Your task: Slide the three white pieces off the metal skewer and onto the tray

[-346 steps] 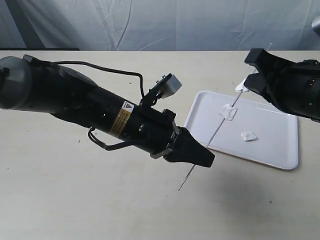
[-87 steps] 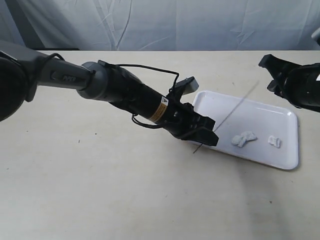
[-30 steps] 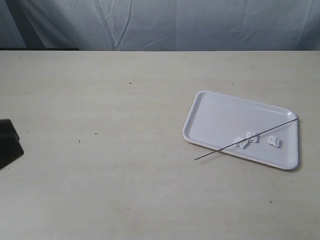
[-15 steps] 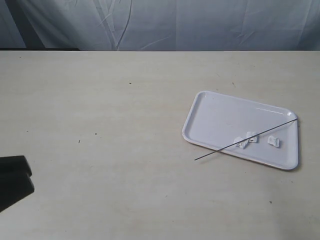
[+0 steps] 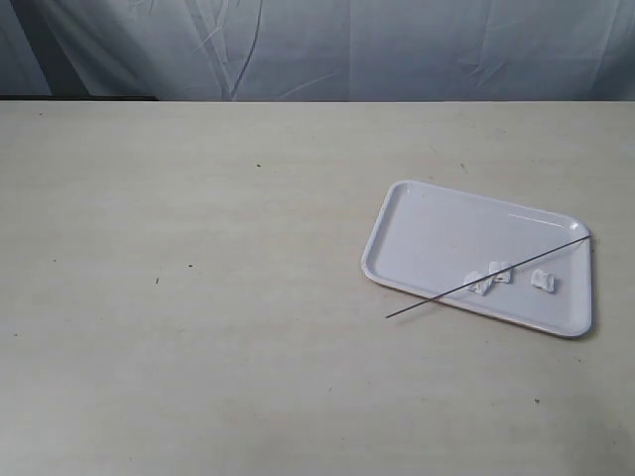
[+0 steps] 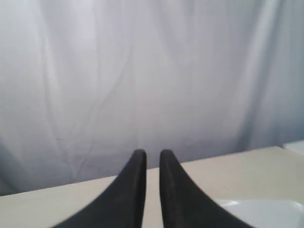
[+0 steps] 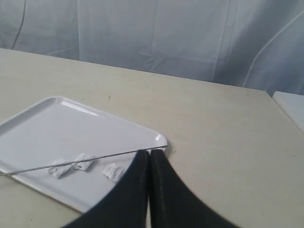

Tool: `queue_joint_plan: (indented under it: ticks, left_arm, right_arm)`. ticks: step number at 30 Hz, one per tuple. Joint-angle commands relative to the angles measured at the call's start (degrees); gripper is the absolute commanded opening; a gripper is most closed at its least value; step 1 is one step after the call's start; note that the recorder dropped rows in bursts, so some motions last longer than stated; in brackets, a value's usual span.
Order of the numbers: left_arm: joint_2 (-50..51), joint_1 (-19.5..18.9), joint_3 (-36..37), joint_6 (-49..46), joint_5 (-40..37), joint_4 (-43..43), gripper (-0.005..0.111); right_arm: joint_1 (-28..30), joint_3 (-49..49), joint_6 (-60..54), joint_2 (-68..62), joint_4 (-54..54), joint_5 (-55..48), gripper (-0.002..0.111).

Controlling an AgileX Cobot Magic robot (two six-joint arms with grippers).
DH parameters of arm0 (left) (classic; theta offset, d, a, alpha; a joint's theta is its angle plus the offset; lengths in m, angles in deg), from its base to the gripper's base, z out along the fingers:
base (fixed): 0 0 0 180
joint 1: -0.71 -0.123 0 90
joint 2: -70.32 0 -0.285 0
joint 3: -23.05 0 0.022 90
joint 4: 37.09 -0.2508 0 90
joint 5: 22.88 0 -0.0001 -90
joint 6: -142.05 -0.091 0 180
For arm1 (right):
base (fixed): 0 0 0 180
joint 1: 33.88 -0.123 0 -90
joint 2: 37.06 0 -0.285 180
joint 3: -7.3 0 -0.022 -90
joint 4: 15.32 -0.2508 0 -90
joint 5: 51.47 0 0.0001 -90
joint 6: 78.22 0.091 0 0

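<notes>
Left gripper (image 6: 152,154): off the table (image 5: 198,297), out of the exterior view, fingers a narrow slit apart, nothing in it. Skewer (image 5: 437,297) lies slanted across the tray (image 5: 437,223), its left end overhanging the near rim onto the table, its right end on the far right corner. Three white pieces (image 5: 499,272) lie on the tray floor near the front rim; two are hard against the rod, the third is just beside it and clear. Cannot tell whether any piece is threaded; they look free. Right gripper (image 7: 149,153): fingertips pressed together, holding nothing, close to the tray. Judgement: unloading looks done. Best handling now is to hold both arms clear and not nudge the overhanging end, which could sweep the pieces
</notes>
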Motion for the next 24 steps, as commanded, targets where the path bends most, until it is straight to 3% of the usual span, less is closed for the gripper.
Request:
queue_joint_plan:
  ticks: [1, 8, 17, 19, 21, 22, 24]
  left_arm:
    - [-6.47, 0.51, 6.98, 0.48, -11.67, 0.50, 0.011]
    - [-9.20, 0.40, 17.29, 2.25, -13.34, 1.75, 0.011]
    - [-9.20, 0.40, 17.87, 2.25, -19.97, 1.55, 0.011]
    - [-9.20, 0.40, 17.87, 1.79, -22.80, 8.07, 0.011]
    - [-9.20, 0.40, 17.87, -2.21, -25.93, 22.72, 0.011]
    - [-9.20, 0.40, 17.87, -8.04, -27.50, 29.80, 0.011]
    - [-9.20, 0.40, 17.87, -28.37, -31.38, 49.32, 0.011]
  right_arm:
    - [0.39, 0.29, 0.25, 0.29, -1.07, 0.85, -0.001]
    - [1.34, 0.29, 1.23, 0.29, -1.77, 0.76, -0.001]
    - [1.33, 0.29, 12.89, 0.29, -1.77, 0.53, -0.001]
    - [1.33, 0.29, 13.87, 0.29, -1.46, 0.43, -0.001]
    - [1.33, 0.29, 13.48, 0.29, -1.46, 0.45, -0.001]
    - [1.33, 0.29, 12.92, 0.29, -1.46, 0.45, -0.001]
    - [1.33, 0.29, 12.74, 0.29, -1.46, 0.45, -0.001]
